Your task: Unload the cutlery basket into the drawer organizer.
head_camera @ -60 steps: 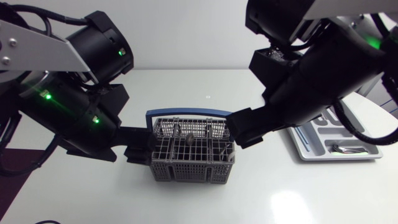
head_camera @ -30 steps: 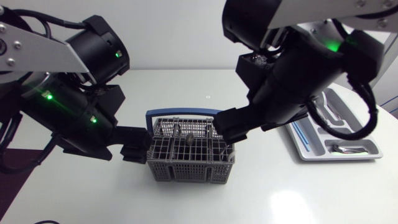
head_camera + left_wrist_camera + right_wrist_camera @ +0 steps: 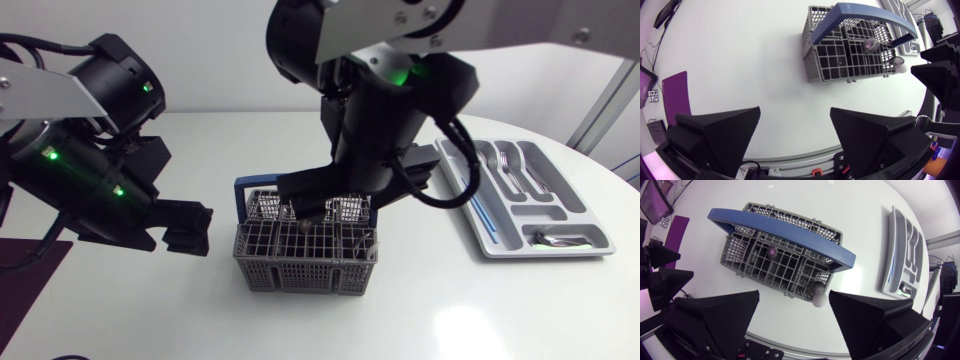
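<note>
Task partly done, by appearance: drawer organizer, lying by right edge of desk, is already holding forks and other pieces. At least two rounded utensil ends are showing in cutlery basket, so unloading is unfinished. Basket, grey lattice with blue arched handle, is standing upright mid-desk. Right tool is hanging over basket, fingers spread wide, gripping nothing. Left tool is sitting beside basket, apart from it, likewise spread wide and empty.

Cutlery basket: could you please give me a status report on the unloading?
Right gripper open over cutlery basket. Left gripper open, beside it, apart. Cutlery inside; blue handle spans the top.
</note>
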Available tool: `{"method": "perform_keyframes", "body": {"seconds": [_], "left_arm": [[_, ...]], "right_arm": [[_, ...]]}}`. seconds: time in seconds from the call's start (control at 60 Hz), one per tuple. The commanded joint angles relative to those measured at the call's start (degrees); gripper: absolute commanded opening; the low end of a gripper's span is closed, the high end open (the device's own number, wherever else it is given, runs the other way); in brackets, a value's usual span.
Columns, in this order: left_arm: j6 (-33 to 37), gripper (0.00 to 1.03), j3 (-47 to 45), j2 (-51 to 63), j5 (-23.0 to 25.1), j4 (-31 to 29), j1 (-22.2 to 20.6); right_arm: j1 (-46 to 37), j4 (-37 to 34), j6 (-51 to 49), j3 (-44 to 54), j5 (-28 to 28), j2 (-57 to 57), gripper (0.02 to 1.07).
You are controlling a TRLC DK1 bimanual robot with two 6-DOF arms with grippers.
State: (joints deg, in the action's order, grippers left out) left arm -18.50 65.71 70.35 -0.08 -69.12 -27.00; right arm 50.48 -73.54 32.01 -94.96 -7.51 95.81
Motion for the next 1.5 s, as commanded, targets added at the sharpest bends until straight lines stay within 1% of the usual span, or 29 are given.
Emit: {"method": "perform_keyframes", "body": {"seconds": [0.0, 0.167, 0.3, 0.45, 0.533, 0.65, 0.767, 0.817, 0.967, 1.033, 1.15, 1.367, 1.483], "left_arm": [[3.0, 0.98, -2.1, -0.9, -0.1, 0.2, 2.0], [5.6, 0.98, -3.9, -1.2, 0.3, 1.5, 4.2], [7.0, 0.98, -5.7, -1.9, 0.5, 2.5, 4.9], [10.9, 0.98, -8.3, -4.7, 0.6, 4.9, 5.6], [12.2, 0.98, -8.9, -5.0, 0.8, 5.6, 5.9], [15.6, 0.98, -10.8, -6.1, 3.4, 7.3, 7.2], [18.2, 0.98, -12.3, -7.1, 4.6, 9.8, 7.7], [19.8, 0.98, -13.2, -7.5, 6.3, 11.4, 8.3], [20.9, 0.98, -14.5, -7.7, 8.3, 13.7, 8.4], [21.1, 0.98, -14.8, -7.7, 8.3, 14.9, 8.4], [21.4, 0.98, -15.6, -7.7, 8.8, 16.6, 8.4], [21.5, 0.98, -16.3, -7.8, 9.4, 17.8, 8.4], [21.5, 0.98, -16.8, -8.0, 9.8, 18.4, 8.4]], "right_arm": [[1.3, -0.6, 2.8, -2.5, 0.0, 3.0, 1.02], [2.1, 0.9, 3.8, -4.6, 0.1, 6.7, 1.02], [2.4, 2.6, 3.8, -4.6, 0.8, 8.3, 1.02], [2.6, 5.2, 3.4, -3.0, 1.7, 9.0, 1.02], [2.6, 7.4, 3.1, -1.7, 1.9, 9.0, 0.98], [2.4, 9.7, 2.8, 0.0, 2.0, 9.0, 0.97], [2.0, 11.9, 2.4, 2.2, 2.0, 8.7, 0.97], [1.7, 13.1, 2.1, 3.5, 2.0, 8.3, 0.97], [0.8, 16.8, 1.2, 7.1, 2.0, 7.0, 0.97], [0.1, 18.1, 0.7, 8.6, 2.0, 6.6, 0.97], [-0.5, 22.4, -0.5, 12.1, 2.0, 5.0, 0.93], [-0.3, 28.6, -1.6, 16.7, 1.6, 1.9, 0.93], [-0.2, 32.5, -1.2, 19.7, 0.3, 0.9, 0.93]]}}
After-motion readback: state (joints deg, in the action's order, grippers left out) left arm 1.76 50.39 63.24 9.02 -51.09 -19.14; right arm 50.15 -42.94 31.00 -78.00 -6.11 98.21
